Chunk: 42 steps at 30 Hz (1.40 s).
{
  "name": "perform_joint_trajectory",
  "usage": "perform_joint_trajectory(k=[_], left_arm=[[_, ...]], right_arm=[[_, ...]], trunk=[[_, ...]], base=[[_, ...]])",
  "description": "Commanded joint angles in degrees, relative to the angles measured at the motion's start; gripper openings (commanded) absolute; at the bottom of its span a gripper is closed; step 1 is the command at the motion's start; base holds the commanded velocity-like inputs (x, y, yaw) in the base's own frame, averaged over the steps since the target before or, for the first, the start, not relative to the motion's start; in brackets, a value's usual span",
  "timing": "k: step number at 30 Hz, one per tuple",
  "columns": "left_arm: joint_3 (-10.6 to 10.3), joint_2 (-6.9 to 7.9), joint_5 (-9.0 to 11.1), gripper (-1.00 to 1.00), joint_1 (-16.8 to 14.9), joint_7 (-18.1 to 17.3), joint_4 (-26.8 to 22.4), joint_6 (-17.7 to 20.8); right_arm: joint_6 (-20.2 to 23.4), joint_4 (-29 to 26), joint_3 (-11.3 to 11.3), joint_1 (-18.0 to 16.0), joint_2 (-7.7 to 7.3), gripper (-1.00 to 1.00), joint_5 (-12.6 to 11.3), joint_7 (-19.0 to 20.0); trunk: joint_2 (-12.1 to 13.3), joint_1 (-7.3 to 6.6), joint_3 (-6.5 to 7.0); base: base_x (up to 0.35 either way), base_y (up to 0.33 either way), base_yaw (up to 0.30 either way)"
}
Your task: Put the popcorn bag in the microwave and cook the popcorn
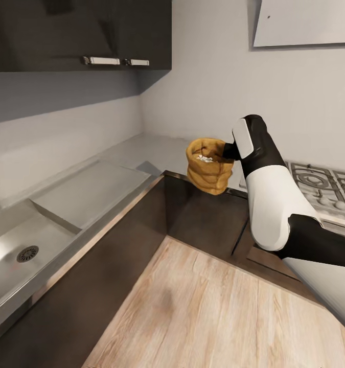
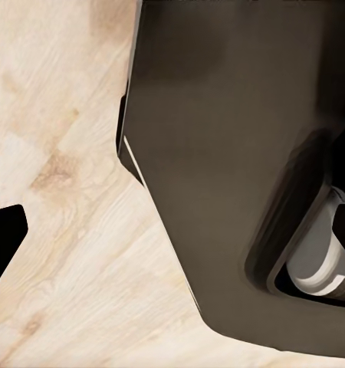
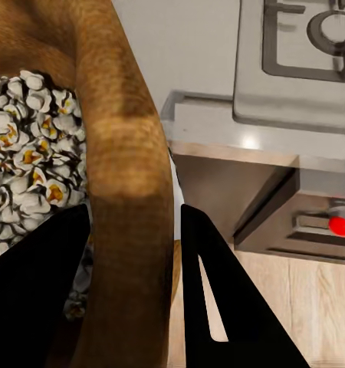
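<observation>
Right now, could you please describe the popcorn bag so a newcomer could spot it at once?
Find the grey countertop corner beside the gas hob. The popcorn bag hangs there, held by its rim in the right gripper jaws. It is the one tan, ribbed sack, open-topped, showing white popcorn.

The grey countertop runs along both walls and meets in the corner — a steel sink with a round drain is set into it, a gas hob further along, wooden floor below

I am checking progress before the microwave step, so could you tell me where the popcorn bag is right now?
In the head view the popcorn bag hangs at centre, pinched by its rim in the right gripper, above the countertop corner, left of the stove.
</observation>
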Motion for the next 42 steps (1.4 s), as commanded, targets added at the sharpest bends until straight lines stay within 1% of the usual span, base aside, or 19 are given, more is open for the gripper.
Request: perform_joint_trajectory(k=[1, 8, 19, 29, 32, 34, 37, 38, 41, 42], left_arm=[[0.1, 0.05, 0.2, 1.0, 0.0, 0.0, 0.0, -0.1], [0.2, 0.06, 0.2, 1.0, 0.0, 0.0, 0.0, -0.1], [0.2, 0.06, 0.3, 1.0, 0.0, 0.0, 0.0, -0.1], [0.2, 0.06, 0.3, 1.0, 0.0, 0.1, 0.0, -0.1], [0.2, 0.06, 0.3, 1.0, 0.0, 0.1, 0.0, -0.1], [0.2, 0.06, 0.3, 1.0, 0.0, 0.1, 0.0, -0.1], [0.2, 0.06, 0.3, 1.0, 0.0, 0.1, 0.0, -0.1], [0.2, 0.06, 0.3, 1.0, 0.0, 0.1, 0.0, -0.1], [0.2, 0.06, 0.3, 1.0, 0.0, 0.0, 0.0, -0.1], [0.2, 0.06, 0.3, 1.0, 0.0, 0.1, 0.0, -0.1]], right_arm=[[0.0, 0.0, -0.3, 0.0, 0.05, -1.0, -0.7, -0.6], [0.0, 0.1, -0.3, 0.0, 0.05, -1.0, -0.7, -0.6], [0.0, 0.2, -0.4, 0.1, 0.05, -1.0, -0.6, -0.6], [0.0, 0.1, -0.4, 6.4, 0.05, -1.0, -0.3, -0.6], [0.0, 0.0, -0.4, 9.1, 0.05, -1.0, -0.3, -0.8], [0.0, 0.1, -0.4, 10.1, 0.05, -1.0, -0.3, -0.8], [0.0, 0.1, -0.4, 10.8, 0.05, -1.0, -0.3, -0.8], [0.0, 0.1, -0.4, 12.7, 0.05, -1.0, -0.3, -0.7], [0.0, 0.2, -0.4, 14.9, 0.05, -1.0, -0.3, -0.5], [0.0, 0.2, -0.4, 16.4, 0.05, -1.0, -0.3, -0.4]], trunk=[[0.0, -0.01, -0.05], [0.0, -0.01, -0.01], [0.0, -0.01, 0.94], [0.0, -0.01, 1.86], [0.0, -0.01, 2.14], [0.0, -0.01, 2.32], [0.0, -0.01, 2.6], [0.0, -0.01, 2.69], [0.0, -0.01, 2.97], [0.0, -0.01, 3.06]], base=[[-0.011, 0.0, 0.0], [-0.001, 0.0, 0.0], [0.0, 0.0, 0.0], [0.0, 0.0, 0.0], [0.0, 0.0, 0.0], [0.0, 0.0, 0.0], [0.0, 0.0, 0.0], [0.0, 0.0, 0.0], [0.0, 0.0, 0.0], [0.0, 0.0, 0.0]])
